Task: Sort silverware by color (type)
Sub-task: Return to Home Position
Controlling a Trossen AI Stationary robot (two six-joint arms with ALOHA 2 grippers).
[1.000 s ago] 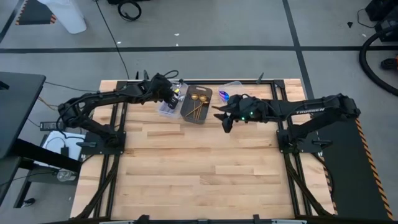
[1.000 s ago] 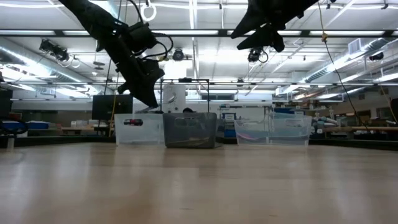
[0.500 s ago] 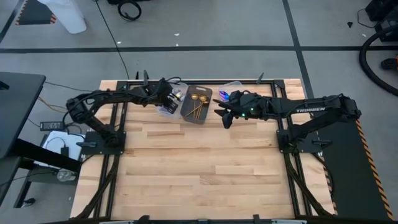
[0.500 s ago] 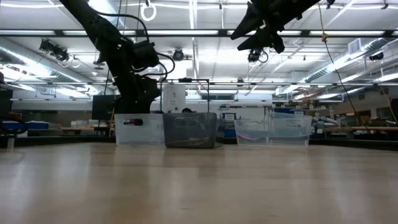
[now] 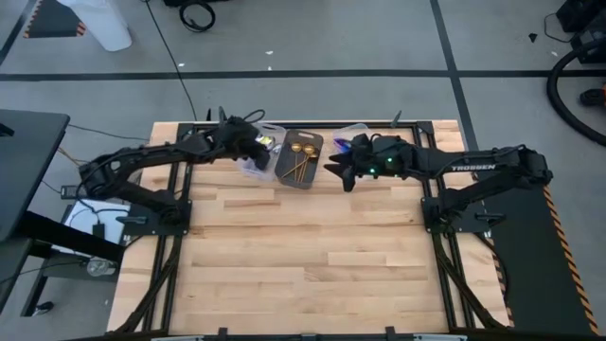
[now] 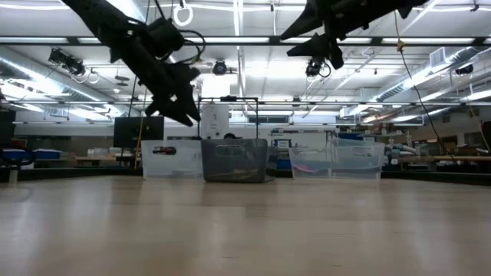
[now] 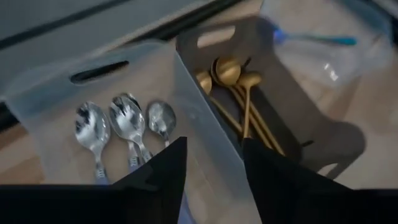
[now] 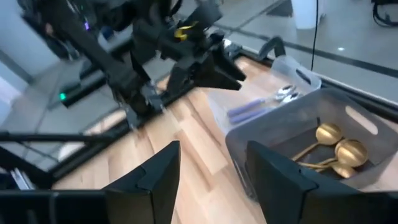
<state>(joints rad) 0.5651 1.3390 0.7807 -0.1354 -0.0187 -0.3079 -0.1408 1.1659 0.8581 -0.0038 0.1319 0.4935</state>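
Three bins stand in a row at the far edge of the desk in the high view: a left clear bin, a dark bin and a right clear bin, the last mostly hidden under the right arm. Gold spoons lie in the dark bin. The left tool hangs over the left clear bin, and the right tool hangs near the dark bin's right side. From above I cannot tell how either tool's fingers stand.

The low view adds height. Both tools are raised above the bin rims, the left one above the left clear bin and the right one near the picture's top. The spoons cannot be made out through the bin walls here.

The left wrist view looks down into the bins. Four silver-bowled spoons lie in the left clear bin, the middle two overlapping, and the gold ones lie in the dark bin. A teal-handled spoon lies in the right clear bin. The left tool's fingers are apart with nothing between them.

The right wrist view shows the silver-bowled spoons' lavender handles. It also shows the right tool's fingers spread and empty.
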